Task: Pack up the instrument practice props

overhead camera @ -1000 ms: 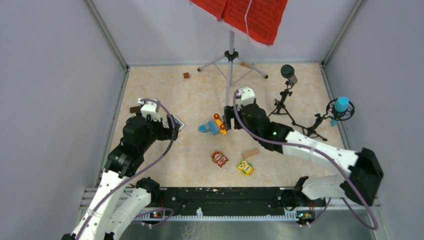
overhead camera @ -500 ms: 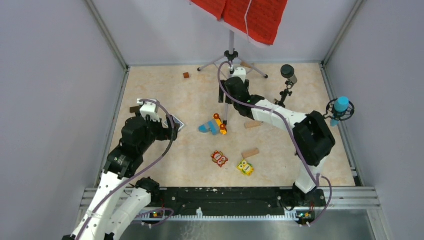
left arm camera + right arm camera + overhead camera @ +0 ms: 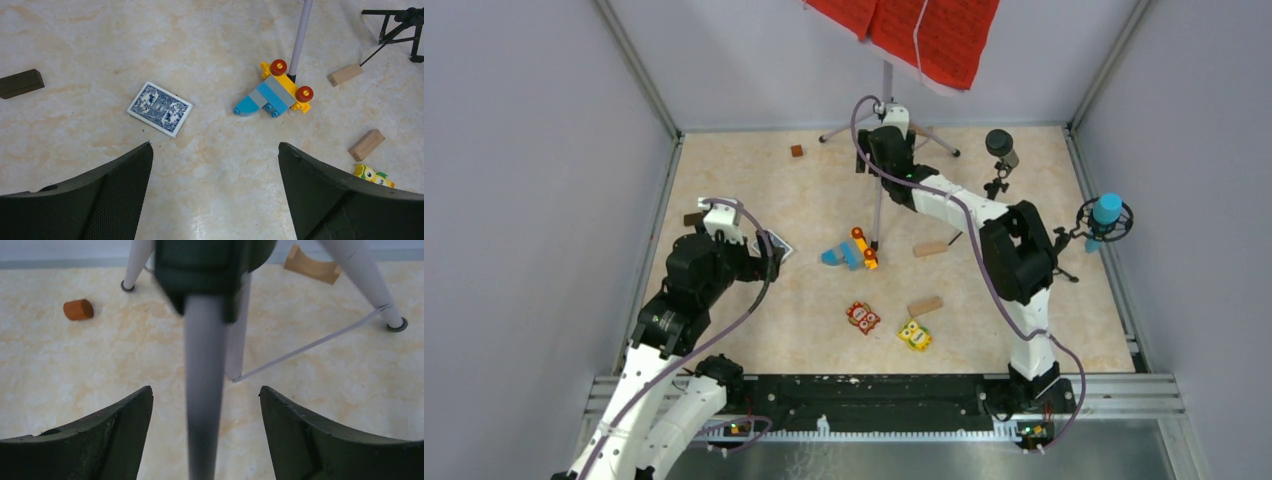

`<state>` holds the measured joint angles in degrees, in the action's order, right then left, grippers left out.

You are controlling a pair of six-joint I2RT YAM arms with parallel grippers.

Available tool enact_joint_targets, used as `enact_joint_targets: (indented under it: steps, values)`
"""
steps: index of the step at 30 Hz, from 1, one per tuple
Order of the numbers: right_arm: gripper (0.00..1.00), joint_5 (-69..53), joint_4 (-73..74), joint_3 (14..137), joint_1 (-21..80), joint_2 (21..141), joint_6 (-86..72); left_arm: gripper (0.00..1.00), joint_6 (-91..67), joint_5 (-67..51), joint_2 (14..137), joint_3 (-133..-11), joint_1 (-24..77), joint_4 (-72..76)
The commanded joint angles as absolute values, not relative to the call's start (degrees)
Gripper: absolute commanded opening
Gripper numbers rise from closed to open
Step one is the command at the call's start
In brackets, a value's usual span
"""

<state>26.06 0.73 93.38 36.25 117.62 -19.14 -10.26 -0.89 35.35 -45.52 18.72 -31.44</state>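
Grey music stand (image 3: 202, 335), centred btwn R hand (image 3: 205, 390)

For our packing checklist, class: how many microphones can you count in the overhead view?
2. The dark microphone stands at the back right of the table; the blue microphone is nearer, at its right edge. None looks hidden.
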Motion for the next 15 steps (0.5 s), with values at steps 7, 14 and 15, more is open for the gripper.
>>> enact_joint_targets:
  steps: [7, 14, 15]
  values:
    - [0.7, 23.8, -10.6, 100.3, 30.5, 122.2, -12.2, 0.99, -9.3, -2.2, 34.8, -45.4, 17.2, -29.2]
    - [0.61, 15.9, -15.8, 102.1, 29.7, 125.6, -8.1, 0.99, -9.2, -3.0, 35.2, -45.4, 16.4, -29.0]
    - [0.6, 15.0, -16.2, 102.6, 29.6, 126.1, -7.7, 0.99, -9.3, -3.0, 35.3, -45.4, 16.4, -29.0]
